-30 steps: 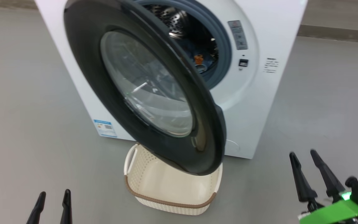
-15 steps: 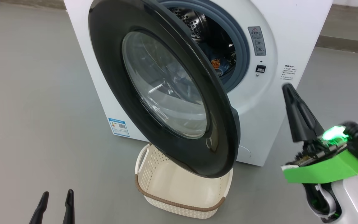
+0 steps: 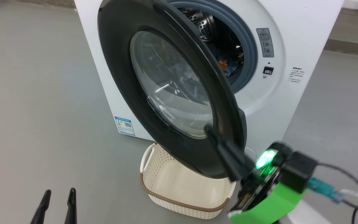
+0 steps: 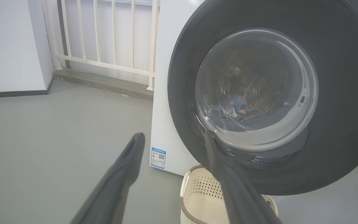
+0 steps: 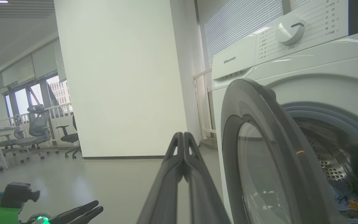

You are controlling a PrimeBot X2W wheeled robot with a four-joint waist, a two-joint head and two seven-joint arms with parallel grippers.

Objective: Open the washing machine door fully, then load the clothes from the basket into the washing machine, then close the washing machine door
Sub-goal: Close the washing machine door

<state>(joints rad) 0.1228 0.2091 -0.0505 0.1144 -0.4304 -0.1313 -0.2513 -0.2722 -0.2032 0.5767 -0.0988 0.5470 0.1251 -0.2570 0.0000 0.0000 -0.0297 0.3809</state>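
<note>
The washing machine (image 3: pixel 294 31) stands with its door (image 3: pixel 120 68) swung partly open, glossy black rim toward me. Blue clothes (image 3: pixel 226 66) with orange print lie in the steel drum, and they show through the glass (image 4: pixel 235 105) and past the door's edge (image 5: pixel 348 200). The cream basket (image 3: pixel 166 197) sits on the floor under the door with nothing in it. My right gripper (image 3: pixel 209 129) is shut and holds nothing; its tips lie over the door's lower right rim, contact unclear. In the right wrist view its fingers (image 5: pixel 183 137) point just left of the door (image 5: pixel 259 130). My left gripper (image 3: pixel 59 202) is open and low at the left.
Grey floor lies open to the left of the machine and on its right. A white railing (image 4: pixel 110 37) and wall stand behind the machine's left side. Office chairs (image 5: pixel 39 124) and a desk stand far off. A cable (image 3: pixel 343 177) trails from my right wrist.
The right gripper has shut and swung from the lower right up and left to the door's lower right rim. The head view has shifted, moving the machine rightward in it. The left gripper stays put.
</note>
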